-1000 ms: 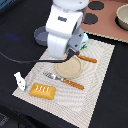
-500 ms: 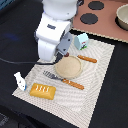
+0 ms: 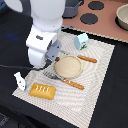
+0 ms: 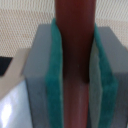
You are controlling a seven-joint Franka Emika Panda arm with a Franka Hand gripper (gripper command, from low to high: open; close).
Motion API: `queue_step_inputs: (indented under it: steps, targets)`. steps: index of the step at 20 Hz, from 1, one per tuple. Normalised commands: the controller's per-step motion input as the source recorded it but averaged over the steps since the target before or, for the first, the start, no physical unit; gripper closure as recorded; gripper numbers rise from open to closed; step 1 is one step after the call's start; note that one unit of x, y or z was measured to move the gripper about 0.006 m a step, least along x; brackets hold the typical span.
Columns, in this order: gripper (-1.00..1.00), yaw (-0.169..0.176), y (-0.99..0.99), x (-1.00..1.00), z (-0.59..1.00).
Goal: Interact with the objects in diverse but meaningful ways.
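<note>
Dark bench, carrying the whole set.

Pale woven mat, laid over the middle of the bench, most items on it.

White robot arm, bulky, standing over the mat's edge at the exterior view's left, blocking whatever lies beneath and behind it.

Brown toy stove top with dark round burners, beyond the mat at the exterior view's right; pale pot at its far corner, cut off by the frame edge.

Round tan plate, mid-mat, just beside the arm's lower housing.

Yellow scored bread loaf, near corner of the mat, apart from the plate.

White-and-light-blue carton, upright at the mat's far edge, green mark on its face.

Orange-handled fork, just beside the plate on the near side; second orange-handled utensil beside the plate on the far side.

Fork, clear of the arm.

Small white object, on the mat's edge, at the exterior view's left.

End effector, grey with green pads, closed on both sides against brown handle, held lengthwise between the pads; visible beside the plate in the exterior view.
</note>
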Motion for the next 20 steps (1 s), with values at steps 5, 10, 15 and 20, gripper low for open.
queue_step_inputs:
  steps: [5, 10, 15, 20]
  targets:
    - [1.00, 0.015, 0.00, -1.00, -0.35]
    - [-1.00, -0.002, -0.01, -0.68, 0.00]
    - [-1.00, 0.000, -0.02, 0.02, 0.17]
    - [-1.00, 0.012, 0.00, 0.01, 0.07]
